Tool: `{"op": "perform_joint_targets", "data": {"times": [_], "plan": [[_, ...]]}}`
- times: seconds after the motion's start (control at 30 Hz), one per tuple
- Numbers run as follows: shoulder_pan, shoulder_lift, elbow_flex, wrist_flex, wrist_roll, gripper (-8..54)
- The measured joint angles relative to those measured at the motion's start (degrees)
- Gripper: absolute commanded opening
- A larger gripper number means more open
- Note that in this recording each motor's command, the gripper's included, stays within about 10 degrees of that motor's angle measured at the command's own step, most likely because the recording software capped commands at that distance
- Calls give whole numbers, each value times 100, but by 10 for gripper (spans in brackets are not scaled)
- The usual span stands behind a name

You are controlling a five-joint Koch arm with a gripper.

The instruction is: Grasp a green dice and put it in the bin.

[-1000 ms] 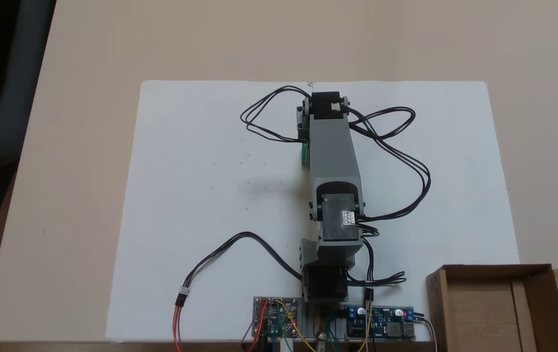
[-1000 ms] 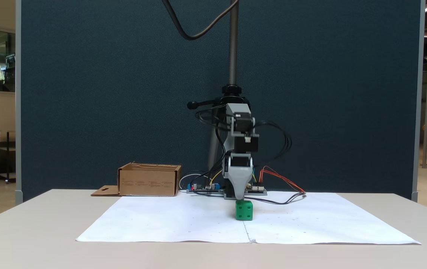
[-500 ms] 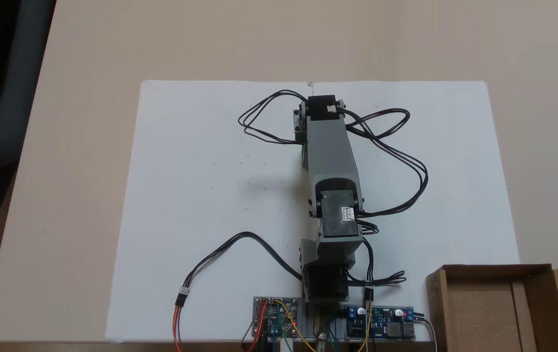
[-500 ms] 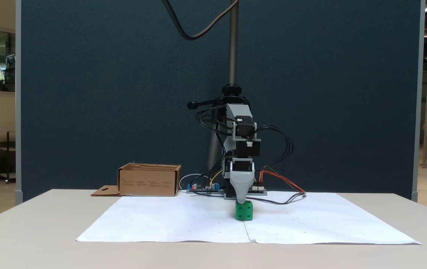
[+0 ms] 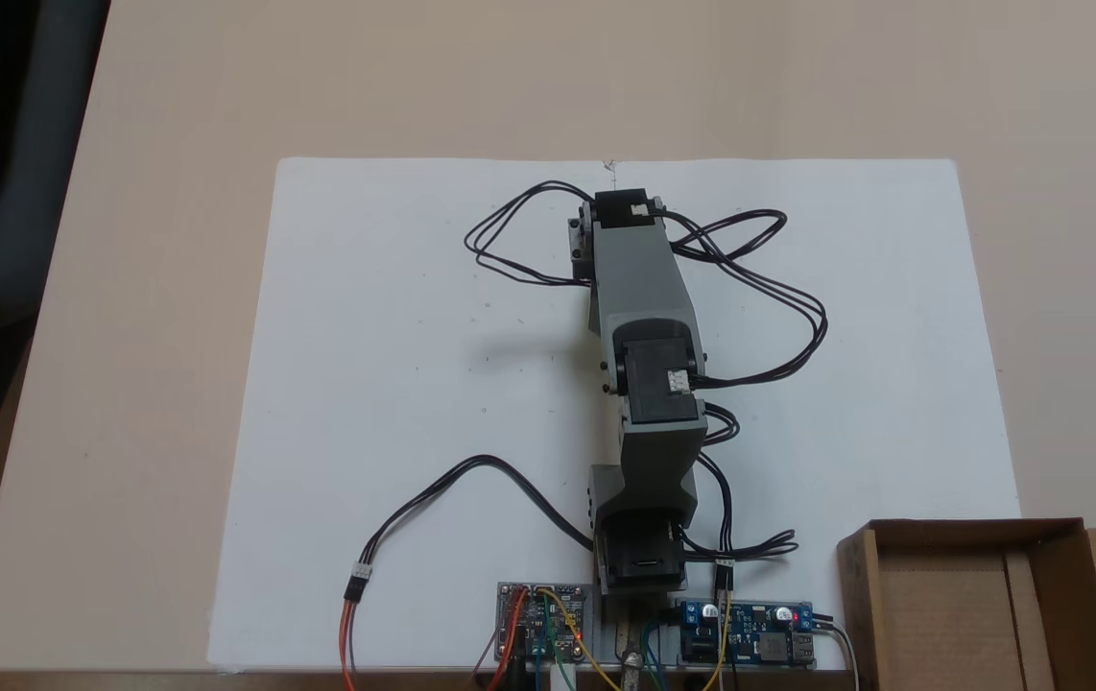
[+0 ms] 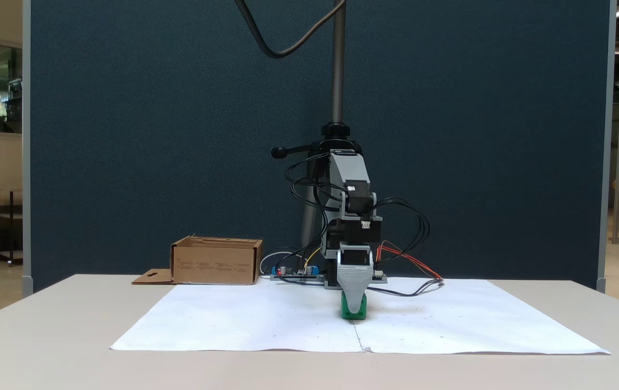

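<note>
The gripper (image 6: 355, 310) sits low over the green dice (image 6: 348, 311), its front jaw covering the dice's face, ready to grip; jaw opening cannot be told. The bin (image 6: 216, 261) waits well behind the dice.

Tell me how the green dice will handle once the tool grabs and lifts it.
The green dice looks like a solid plastic cube, so probably stiff and light for the tool now lowered over it. Its flat faces should sit stably on the paper rather than roll. The smooth surface and rounded edges might let it slip or twist in an off-center pinch.

Pincer (image 6: 354, 309) low, pointing straight down
</note>
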State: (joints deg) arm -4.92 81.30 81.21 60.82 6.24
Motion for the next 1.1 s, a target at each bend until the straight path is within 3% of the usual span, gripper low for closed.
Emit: {"op": "perform_joint_targets", "data": {"times": [0.23,0.43,0.57,0.9,1.0,1.1], "plan": [[44,-97,9,-79,0,405],[53,-88,9,-88,0,318],[141,-88,9,-88,0,292],[105,-202,9,-88,0,290],[97,-202,9,-88,0,219],[97,-202,62,-88,0,208]]}}
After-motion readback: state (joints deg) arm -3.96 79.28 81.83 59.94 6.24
